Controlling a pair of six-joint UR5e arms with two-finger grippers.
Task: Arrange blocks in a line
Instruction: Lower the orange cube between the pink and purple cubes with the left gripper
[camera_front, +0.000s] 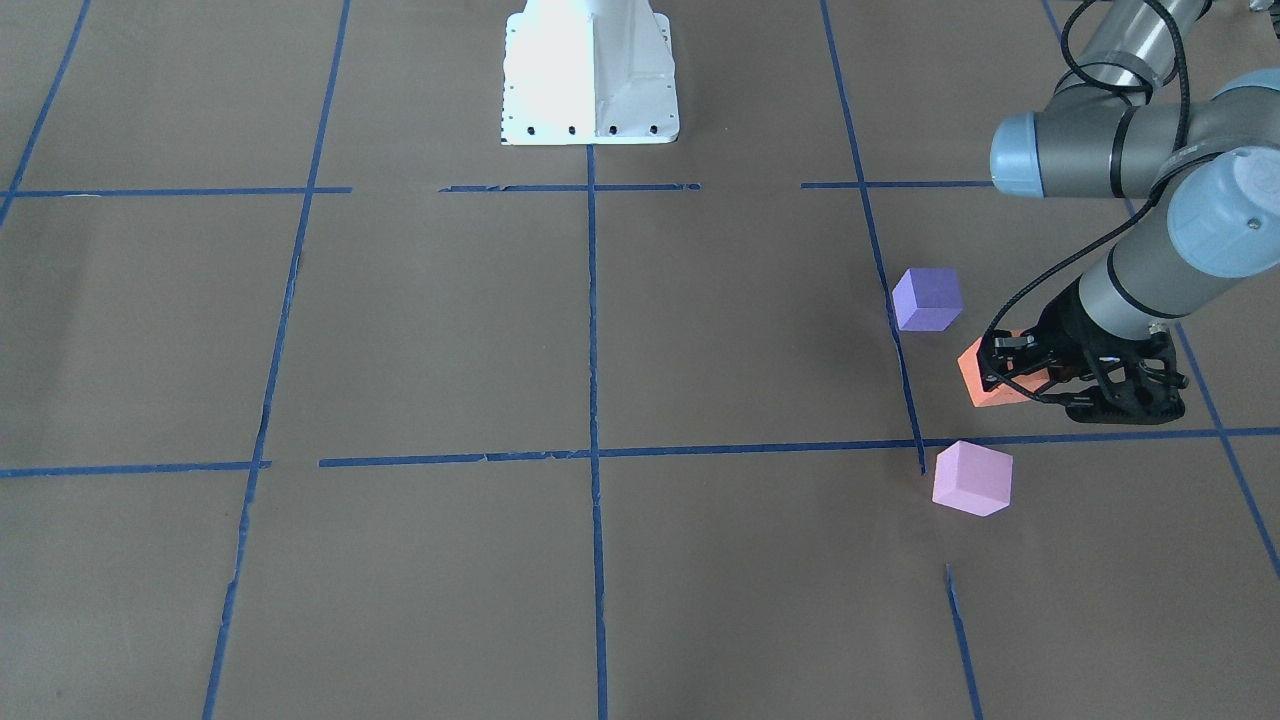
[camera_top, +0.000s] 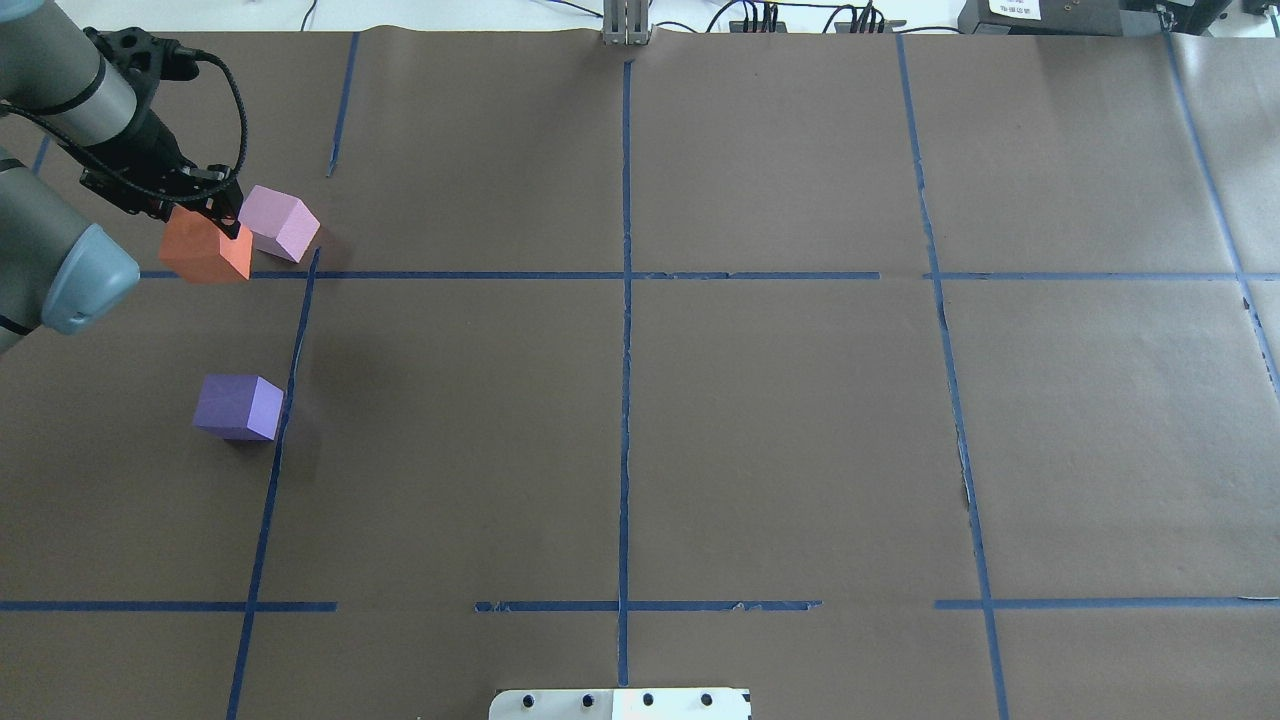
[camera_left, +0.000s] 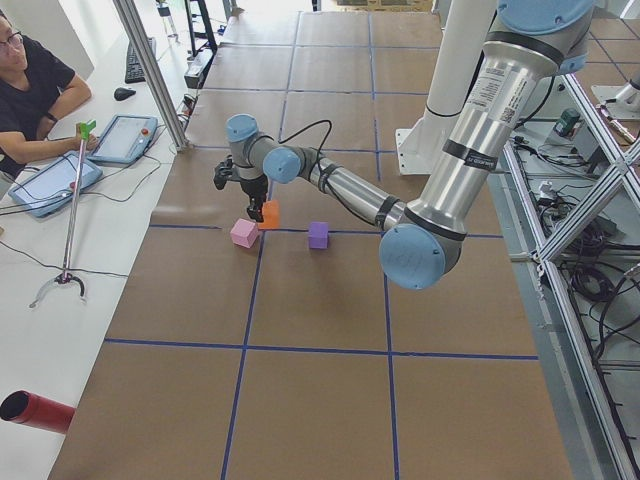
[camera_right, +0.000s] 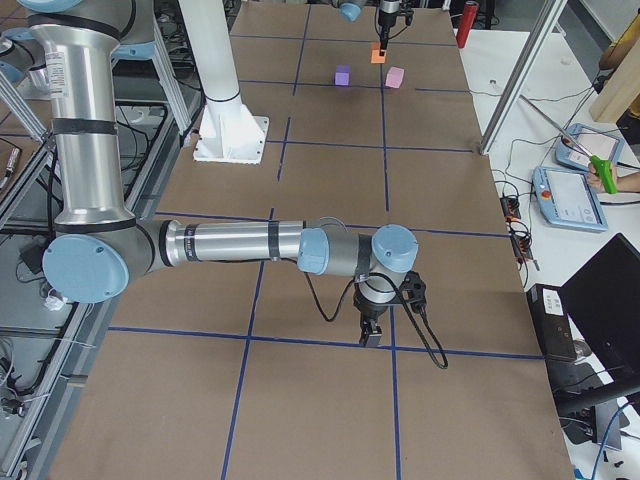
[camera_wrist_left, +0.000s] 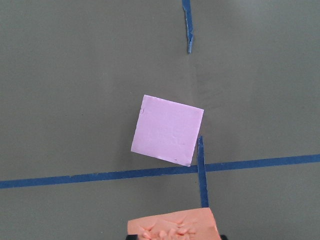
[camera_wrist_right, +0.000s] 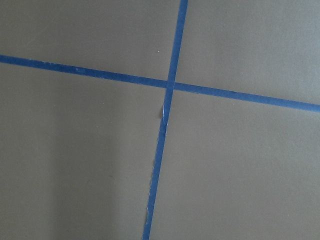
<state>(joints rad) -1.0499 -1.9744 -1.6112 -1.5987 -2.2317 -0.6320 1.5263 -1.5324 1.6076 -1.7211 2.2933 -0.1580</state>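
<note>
My left gripper (camera_front: 1005, 372) is shut on the orange block (camera_front: 978, 385), which sits tilted in its fingers well above the brown paper. In the overhead view the orange block (camera_top: 205, 252) is beside the pale pink block (camera_top: 280, 222), with a small gap between them. The pink block (camera_wrist_left: 167, 130) lies on the table just ahead of the orange one (camera_wrist_left: 172, 226). The purple block (camera_top: 238, 406) stands apart, nearer the robot, by a tape line. My right gripper (camera_right: 370, 335) shows only in the exterior right view, far from the blocks; I cannot tell whether it is open or shut.
Blue tape lines (camera_top: 625, 300) divide the brown table into squares. The white robot base (camera_front: 590, 70) stands at the table's robot-side edge. An operator (camera_left: 25, 90) sits at the far end with tablets (camera_left: 125, 138), and a red cylinder (camera_left: 35, 410) lies off the table.
</note>
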